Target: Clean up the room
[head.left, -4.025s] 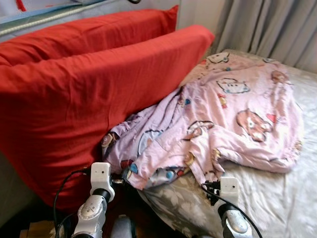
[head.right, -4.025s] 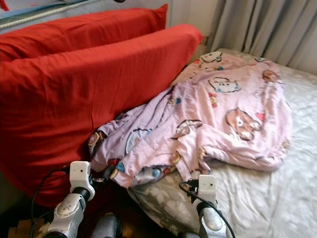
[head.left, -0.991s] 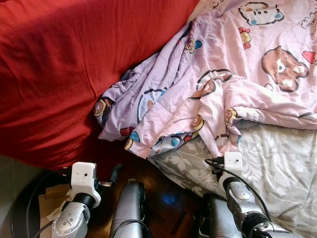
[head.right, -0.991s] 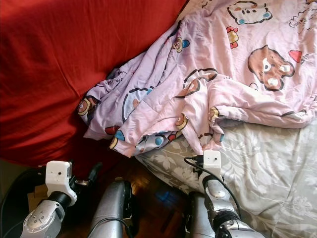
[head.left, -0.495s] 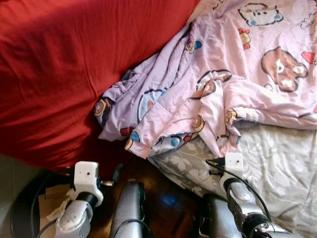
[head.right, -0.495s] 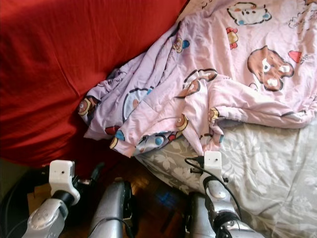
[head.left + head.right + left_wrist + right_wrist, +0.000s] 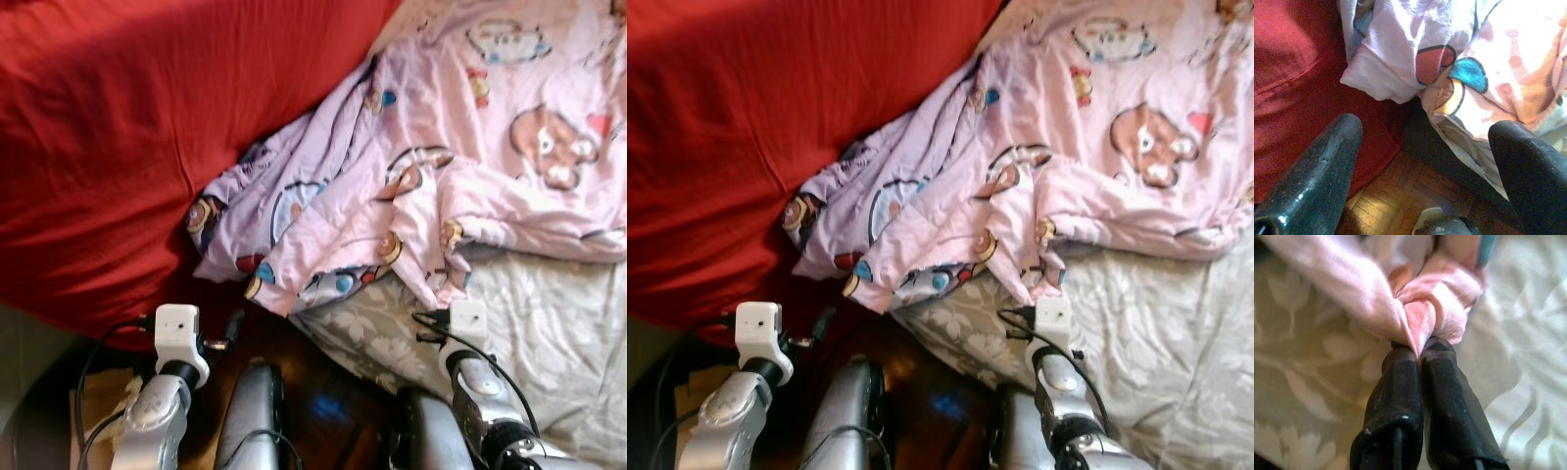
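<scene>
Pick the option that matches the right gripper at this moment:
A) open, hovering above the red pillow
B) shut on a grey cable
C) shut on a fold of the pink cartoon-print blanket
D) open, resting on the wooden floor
C: in the right wrist view the right gripper has its two black fingers pressed together with a fold of the pink blanket pinched between their tips, over the grey floral sheet.

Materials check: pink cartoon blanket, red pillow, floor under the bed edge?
Pink blanket: thin woven fabric, likely cotton, matte; it crumples into soft folds, and the right end effector is shut on a bunched corner. Red pillow: matte cloth cover, fine wrinkles, stuffed. Floor: wood planks, dark glossy finish; visible seams and a light reflection. Left end effector open, near the blanket edge.
</scene>
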`<state>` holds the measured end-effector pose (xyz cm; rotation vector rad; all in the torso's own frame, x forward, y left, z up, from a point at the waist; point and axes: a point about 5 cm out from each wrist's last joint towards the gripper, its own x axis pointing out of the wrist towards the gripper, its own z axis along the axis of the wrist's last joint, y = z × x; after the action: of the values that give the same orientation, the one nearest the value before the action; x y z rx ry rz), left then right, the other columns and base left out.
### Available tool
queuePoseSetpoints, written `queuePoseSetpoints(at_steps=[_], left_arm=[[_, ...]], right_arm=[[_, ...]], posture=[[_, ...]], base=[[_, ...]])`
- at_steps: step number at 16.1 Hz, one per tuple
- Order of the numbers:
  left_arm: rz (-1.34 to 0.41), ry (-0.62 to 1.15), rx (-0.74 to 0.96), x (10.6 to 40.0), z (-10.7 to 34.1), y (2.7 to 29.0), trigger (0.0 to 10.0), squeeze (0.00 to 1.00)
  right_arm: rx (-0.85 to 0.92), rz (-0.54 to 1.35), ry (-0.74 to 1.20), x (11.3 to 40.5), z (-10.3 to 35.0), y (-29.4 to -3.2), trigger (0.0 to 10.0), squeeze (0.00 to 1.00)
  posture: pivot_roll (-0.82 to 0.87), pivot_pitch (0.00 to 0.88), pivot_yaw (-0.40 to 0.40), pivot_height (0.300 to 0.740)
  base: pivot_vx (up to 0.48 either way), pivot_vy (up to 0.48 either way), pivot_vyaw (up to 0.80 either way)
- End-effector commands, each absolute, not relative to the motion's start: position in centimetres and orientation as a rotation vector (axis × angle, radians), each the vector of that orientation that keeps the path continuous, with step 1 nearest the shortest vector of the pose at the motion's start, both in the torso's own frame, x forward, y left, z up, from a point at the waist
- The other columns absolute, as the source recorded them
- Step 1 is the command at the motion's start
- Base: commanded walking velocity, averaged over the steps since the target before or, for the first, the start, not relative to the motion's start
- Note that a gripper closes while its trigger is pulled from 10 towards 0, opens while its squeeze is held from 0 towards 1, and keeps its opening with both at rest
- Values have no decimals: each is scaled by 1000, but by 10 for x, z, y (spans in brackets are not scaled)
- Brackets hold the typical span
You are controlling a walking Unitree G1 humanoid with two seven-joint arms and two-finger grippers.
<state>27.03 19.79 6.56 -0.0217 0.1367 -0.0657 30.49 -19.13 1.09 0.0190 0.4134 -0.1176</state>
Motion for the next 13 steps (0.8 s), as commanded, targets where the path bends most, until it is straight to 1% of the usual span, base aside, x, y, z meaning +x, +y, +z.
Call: queuePoseSetpoints(at_steps=[1, 4, 5, 6, 8, 10, 13], left_arm=[[-39, 173, -28, 269, 53, 203, 10000, 0], [-23, 159, -50, 286, 50, 201, 10000, 0], [-23, 159, -52, 289, 50, 200, 10000, 0], [-24, 157, -54, 292, 50, 198, 10000, 0], [-18, 157, -60, 298, 49, 197, 10000, 0], [-8, 170, -64, 300, 43, 197, 10000, 0], [7, 192, -68, 301, 37, 201, 10000, 0]], right_arm=[[52, -123, 371, 301, 10, -192, 0, 0], [84, -108, 275, 298, 14, -190, 0, 0], [91, -108, 270, 298, 15, -190, 0, 0], [113, -114, 242, 295, 15, -191, 10000, 0], [142, -127, 197, 287, 14, -193, 10000, 0], [135, -135, 211, 285, 11, -193, 10000, 0], [148, -128, 192, 289, 15, -192, 10000, 0]], posture=[[165, 174, 8, 627], [115, 129, 4, 627], [108, 118, -1, 627], [99, 105, -5, 627], [86, 88, -12, 627], [75, 73, -13, 652], [73, 53, -10, 682]], base=[[0, 0, 0], [0, 0, 0], [0, 0, 0], [0, 0, 0], [0, 0, 0], [0, 0, 0], [0, 0, 0]])
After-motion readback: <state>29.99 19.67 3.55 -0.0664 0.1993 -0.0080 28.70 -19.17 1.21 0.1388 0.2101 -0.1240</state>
